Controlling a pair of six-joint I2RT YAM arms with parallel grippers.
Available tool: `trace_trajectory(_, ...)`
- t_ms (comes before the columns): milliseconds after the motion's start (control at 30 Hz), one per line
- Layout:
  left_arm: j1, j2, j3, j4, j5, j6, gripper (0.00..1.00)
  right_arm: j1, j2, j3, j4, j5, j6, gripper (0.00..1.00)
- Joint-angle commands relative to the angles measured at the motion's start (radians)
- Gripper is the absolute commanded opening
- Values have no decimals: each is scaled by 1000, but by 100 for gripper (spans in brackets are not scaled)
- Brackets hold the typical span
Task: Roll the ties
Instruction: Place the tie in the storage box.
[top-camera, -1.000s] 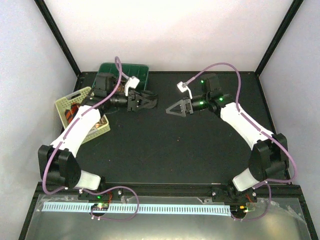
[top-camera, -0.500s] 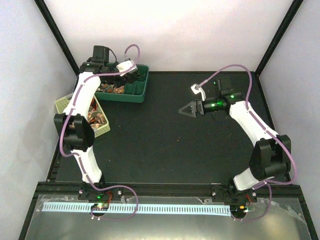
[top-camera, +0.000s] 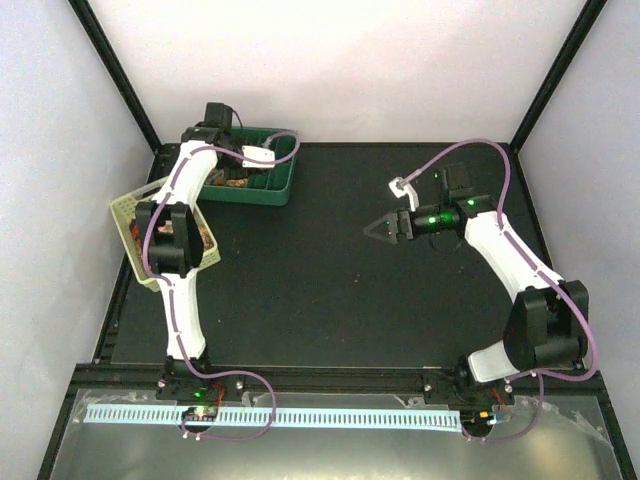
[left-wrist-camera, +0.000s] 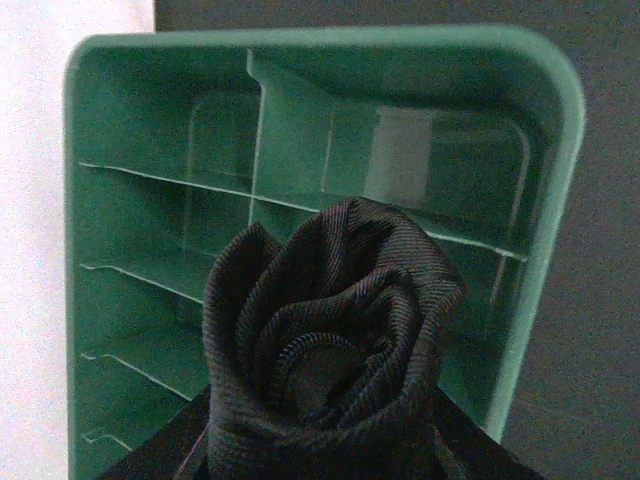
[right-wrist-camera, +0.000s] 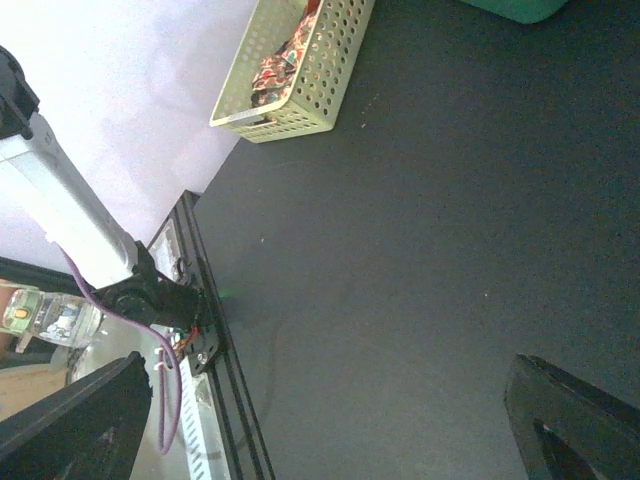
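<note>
A dark rolled tie, soft, light and judged apt to uncoil unless squeezed across its sides, is clamped by the left gripper over the green tray at the far-left corner of the table; the right gripper is spread wide, empty.

Bright, even light; glare on green tray wall; dark tie sl. soft.

A robotics lab cell is on show here. A black table is boxed in by plain white panels and black frame posts. Two white-and-black machines are bolted at the near edge, the left arm and the right arm, and purple cables are looped along them. A metal bench is seen beneath, with small wired boards mounted at the bases.
</note>
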Motion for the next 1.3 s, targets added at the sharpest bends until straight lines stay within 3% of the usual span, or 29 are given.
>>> trace_trajectory(0,1,51,62,33,-52,135,2,-9,-24,-15,3,17,-24,100)
trace_trajectory(200,0,115,82,82,-57,160,2,-14,-22,-26,7,20,-23,100)
trace_trajectory(633,-2,253,135,19,-152,224,1,-23,-29,-35,-5,31,-33,100)
trace_trajectory(767,-18,233,127,-94,-108,236,2,-26,-27,-37,-5,29,-35,100)
trace_trajectory(933,-55,216,125,-418,-38,277,1,-29,-16,-30,-2,28,-35,100)
trace_trajectory(1067,-62,229,128,-557,-32,262,2,-29,-10,-25,0,27,-34,100)
trace_trajectory(1200,-61,243,127,-523,-68,213,3,-29,-5,-28,3,22,-30,100)
trace_trajectory(1267,-63,246,114,-413,-100,181,10,-29,0,-26,4,20,-26,100)
